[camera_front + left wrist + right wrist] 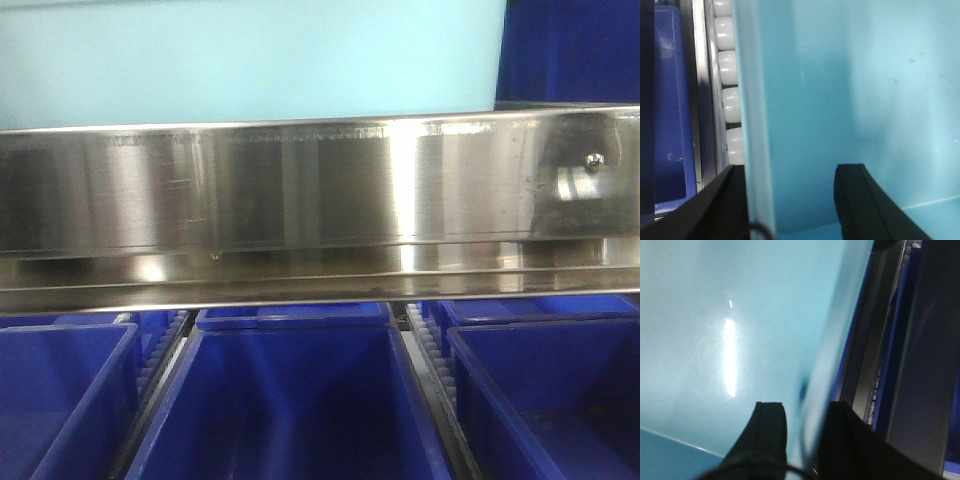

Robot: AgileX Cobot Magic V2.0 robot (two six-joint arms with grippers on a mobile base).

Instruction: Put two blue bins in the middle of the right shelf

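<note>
1. From the front, a steel shelf rail (300, 190) runs straight across. A pale blue bin (250, 60) sits above it, with a dark blue bin (570, 50) just beside it. Three lower blue bins (290, 400) stand in a row under the rail, with toothed white tracks (430, 340) between them.

2. At the left wrist, the left gripper (790, 170) straddles a side wall of the pale blue bin (865, 75). One black finger is outside the wall and the other is inside the bin. I cannot tell whether the jaws are pressing. Just beyond the outer finger runs a line of white rollers (730, 75), and past them is a darker blue bin (670, 100).

3. At the right wrist, the right gripper (805, 407) has its jaws clamped on the rim of the pale blue bin (715, 315). That rim fills the narrow gap between them. The bin's inside lies on the inner finger's side, and dark shelf framing (875, 340) lies beyond the outer finger.
</note>
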